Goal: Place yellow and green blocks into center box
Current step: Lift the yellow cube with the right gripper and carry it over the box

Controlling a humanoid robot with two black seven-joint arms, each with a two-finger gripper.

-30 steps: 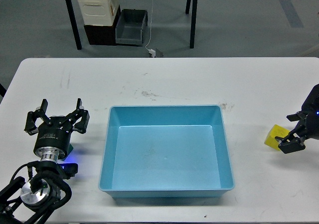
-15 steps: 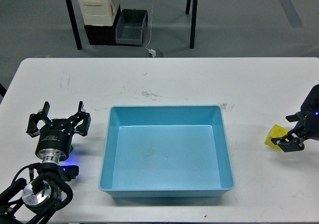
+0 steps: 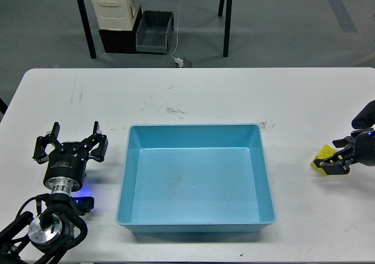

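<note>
A yellow block [image 3: 321, 157] lies on the white table [image 3: 193, 94] near its right edge. My right gripper [image 3: 333, 156] comes in from the right. Its two fingers stand on either side of the block's right part, open, and cover part of it. The blue center box [image 3: 263, 176] stands empty in the middle of the table. My left gripper [image 3: 71, 142] points level toward the table's far edge at the left of the box, open and empty. No green block shows; my left arm may hide it.
Beyond the table's far edge, on the floor, stand a white crate [image 3: 115, 7], a grey bin [image 3: 153, 32] and black table legs [image 3: 226, 17]. Bare table top lies behind the box.
My right gripper has moved left over the yellow block and now covers more of it. My left gripper has sunk slightly toward me.
</note>
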